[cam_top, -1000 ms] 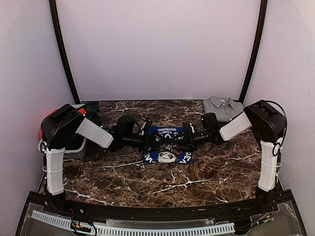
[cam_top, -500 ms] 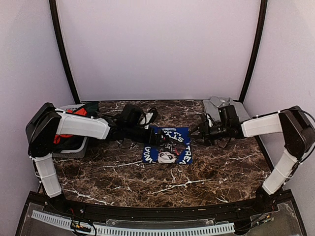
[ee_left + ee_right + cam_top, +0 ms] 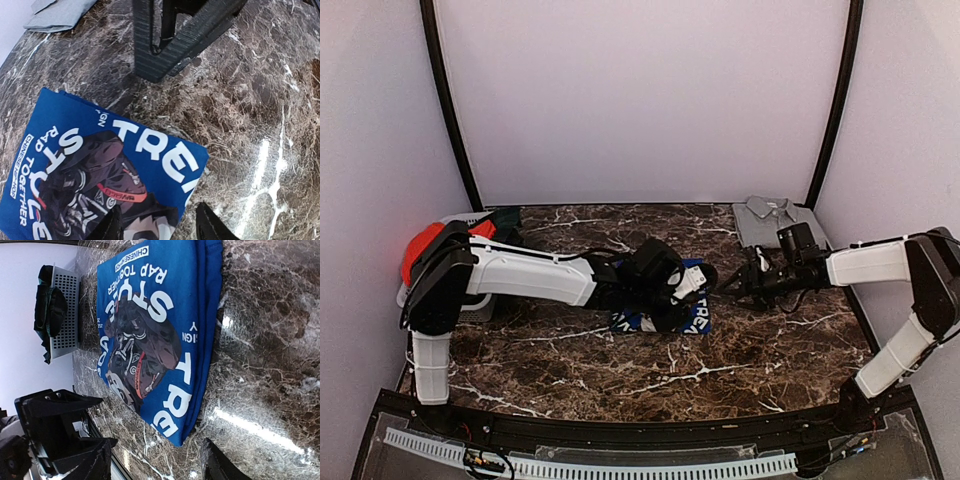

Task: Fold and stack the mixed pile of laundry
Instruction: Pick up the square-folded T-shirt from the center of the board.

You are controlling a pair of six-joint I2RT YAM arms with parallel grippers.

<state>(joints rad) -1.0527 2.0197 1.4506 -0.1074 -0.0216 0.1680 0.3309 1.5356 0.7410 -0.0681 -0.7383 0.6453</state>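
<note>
A folded royal-blue T-shirt with white print [image 3: 692,318] [image 3: 165,167] [image 3: 150,335] lies flat mid-table. My left gripper [image 3: 688,288] [image 3: 160,227] reaches across it from the left. Its jaws stand open, astride the shirt's near right corner, and the cloth still lies flat. My right gripper [image 3: 728,287] [image 3: 160,465] hovers just off the shirt's right edge. It is open, with only marble and the shirt's corner between its fingers. A folded grey shirt [image 3: 775,215] [image 3: 60,12] rests at the back right. A red-orange garment [image 3: 420,250] and dark cloth [image 3: 505,220] [image 3: 50,310] fill the basket on the left.
The small grey basket [image 3: 470,305] [image 3: 67,315] stands at the table's left edge, partly behind my left arm. Both grippers are close together over the shirt's right side. The right gripper's fingers [image 3: 170,40] show in the left wrist view.
My left arm swung right, across the blue T-shirt, and its jaws narrowed. My right arm drew back to the right, off the shirt.
</note>
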